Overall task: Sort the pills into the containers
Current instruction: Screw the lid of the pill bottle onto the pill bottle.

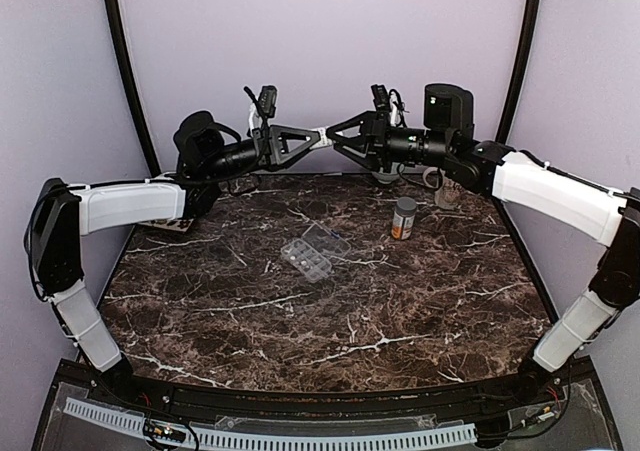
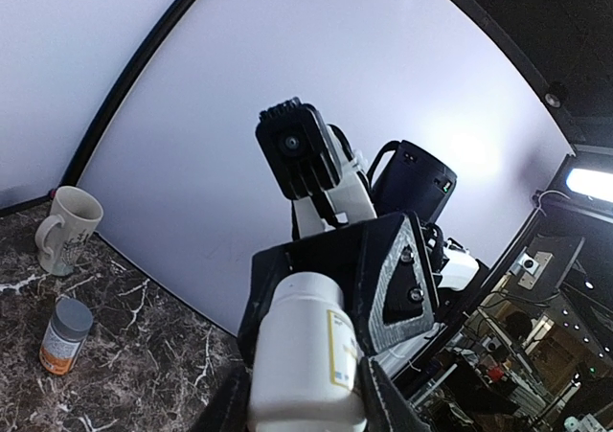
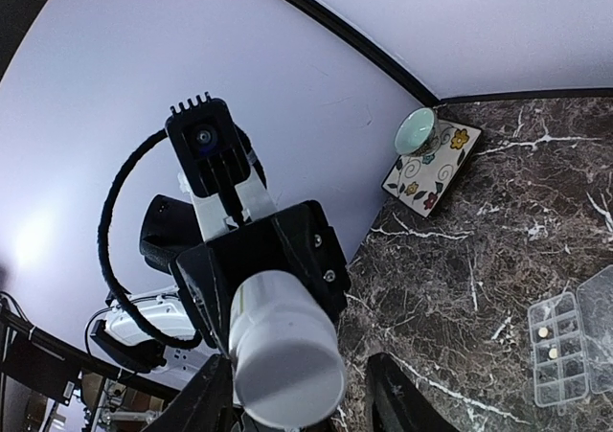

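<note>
Meeting tip to tip high above the far side of the worktop (image 1: pixel 200 301), the two arms share one small white bottle (image 2: pixel 303 351) between them. The left end effector (image 2: pixel 306 405) is closed down to about the bottle's width, its fingers pressed on both sides of the labelled body. The right end effector (image 3: pixel 299 398) reaches round the other end. Its own camera shows a sliver of space on one side, so I cannot tell whether it truly pinches.

To my eye this is the opening of the bottle, or perhaps a hand-over. Done well, one side clamps hard and keeps rigid while the other turns about the bottle's long axis, with no pulling apart until the cap is free. The mouth should end up tilted upward, otherwise pills will scatter on the dark stone. It would also be better to bring the pair down over the organiser box (image 1: pixel 306 258) first. That box lies lid open near the middle of the worktop, well below the bottle and nearer, with an amber bottle (image 1: pixel 403 218) standing apart to its right.

Much is hidden. No cap seam shows, nor what is inside. From above the bottle is only a white speck. Pale pills (image 3: pixel 542 331) sit in two compartments; the others are too small to read. A mug (image 2: pixel 69 229) and a flowered tile (image 3: pixel 428 169) stand at the back.
</note>
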Tool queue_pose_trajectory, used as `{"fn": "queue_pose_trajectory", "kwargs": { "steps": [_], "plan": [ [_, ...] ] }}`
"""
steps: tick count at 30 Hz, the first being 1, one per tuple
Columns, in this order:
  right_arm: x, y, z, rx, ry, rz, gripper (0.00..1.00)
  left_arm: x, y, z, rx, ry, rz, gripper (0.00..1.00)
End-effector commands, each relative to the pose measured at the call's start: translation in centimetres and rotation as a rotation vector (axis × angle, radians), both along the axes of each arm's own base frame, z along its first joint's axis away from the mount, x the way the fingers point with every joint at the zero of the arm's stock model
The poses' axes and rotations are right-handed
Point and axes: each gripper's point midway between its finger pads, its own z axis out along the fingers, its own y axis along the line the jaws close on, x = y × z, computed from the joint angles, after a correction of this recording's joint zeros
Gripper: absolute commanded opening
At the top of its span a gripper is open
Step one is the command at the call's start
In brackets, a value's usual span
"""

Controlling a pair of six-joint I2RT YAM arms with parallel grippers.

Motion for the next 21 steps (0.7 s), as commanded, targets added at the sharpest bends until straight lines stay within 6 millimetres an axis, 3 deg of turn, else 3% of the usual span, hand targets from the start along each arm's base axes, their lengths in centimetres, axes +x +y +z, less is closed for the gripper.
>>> {"fn": "queue_pose_trajectory", "kwargs": {
  "steps": [1,21],
  "plan": [
    [-0.2,-0.7,0.6,0.0,-0.026,-0.012,0.46,-0.6,1.3,2.7,-0.049,-0.07,0.032,0.0],
    [0.2,-0.2,1.6,0.021,-0.046,0.003,0.49,-0.7,0.7,1.8,-0.023,-0.054,-0.011,0.0]
  ]
}}
